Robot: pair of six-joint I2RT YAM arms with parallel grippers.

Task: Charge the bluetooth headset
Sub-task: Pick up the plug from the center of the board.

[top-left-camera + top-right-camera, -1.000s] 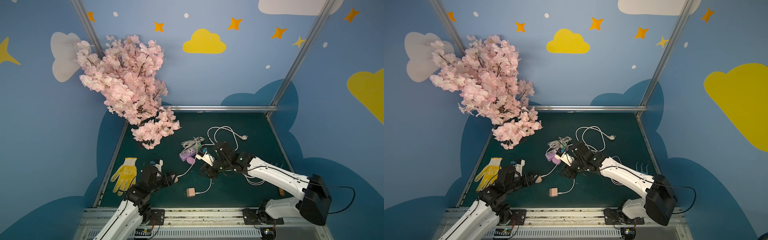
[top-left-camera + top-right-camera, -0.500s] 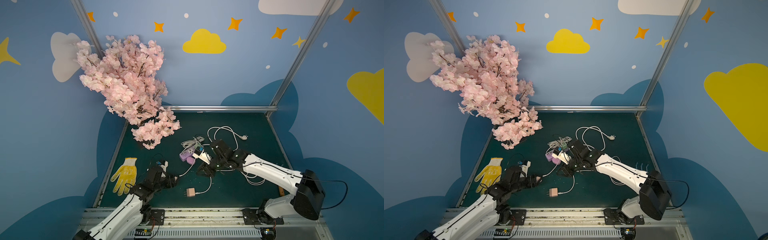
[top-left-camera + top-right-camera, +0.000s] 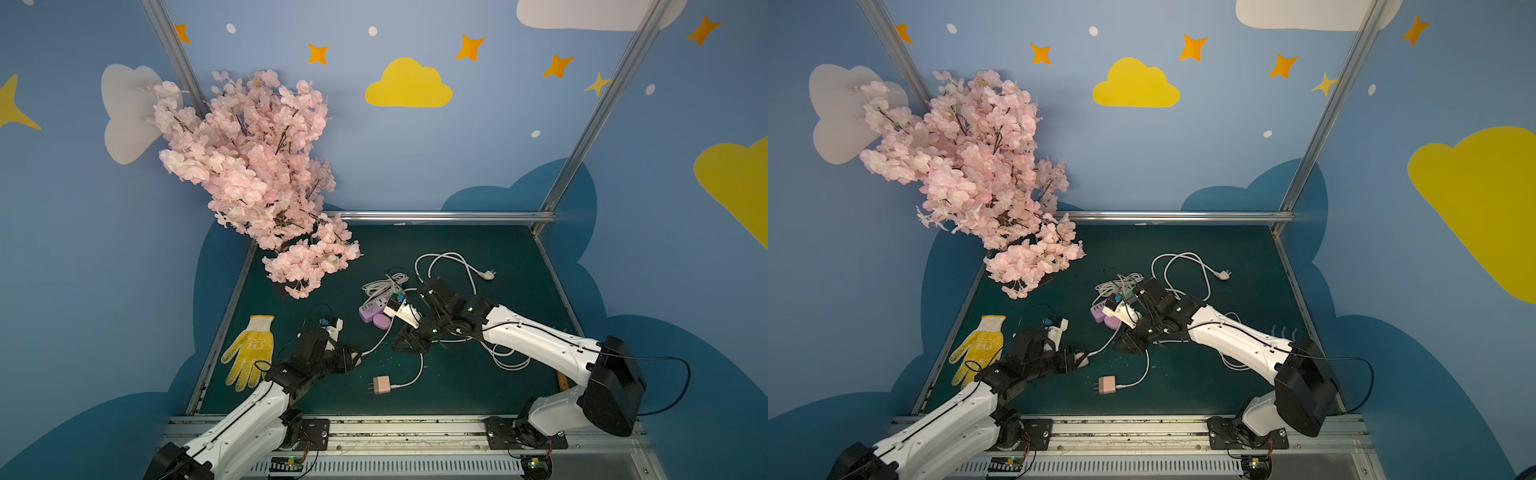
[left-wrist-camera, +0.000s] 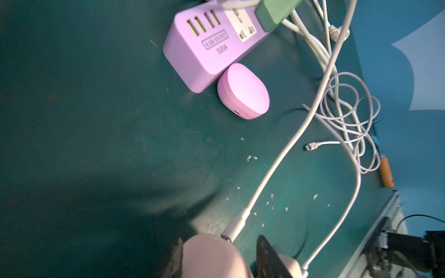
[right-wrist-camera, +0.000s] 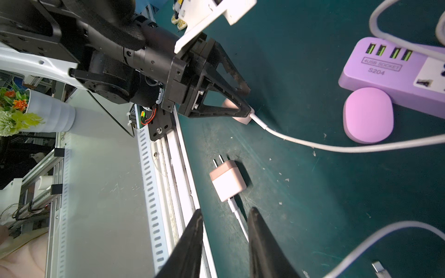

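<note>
The headset's pink rounded case (image 3: 381, 321) (image 3: 1112, 322) (image 4: 243, 91) (image 5: 368, 114) lies shut on the green mat, touching the purple power strip (image 3: 372, 309) (image 4: 204, 53) (image 5: 385, 72). My left gripper (image 3: 353, 358) (image 3: 1081, 359) (image 4: 220, 240) straddles a pink adapter (image 4: 212, 255) (image 5: 240, 119) with a white cable (image 4: 289, 144). One finger touches the adapter and a gap shows at the other. My right gripper (image 3: 409, 347) (image 3: 1129, 347) (image 5: 225, 210) is open and empty, low over the cable of a second pink adapter (image 3: 381, 384) (image 3: 1106, 384) (image 5: 227, 180).
A yellow glove (image 3: 249, 357) lies at the left edge. A pink blossom tree (image 3: 257, 178) overhangs the back left. White cable loops (image 3: 511, 357) sit under my right arm, with a loose connector (image 4: 310, 146) beside them. The metal front rail (image 3: 374, 424) borders the mat.
My left arm has sunk lower and reached a little to the right, and its jaws have narrowed around the pink adapter. My right gripper has drifted slightly left and toward the back.
</note>
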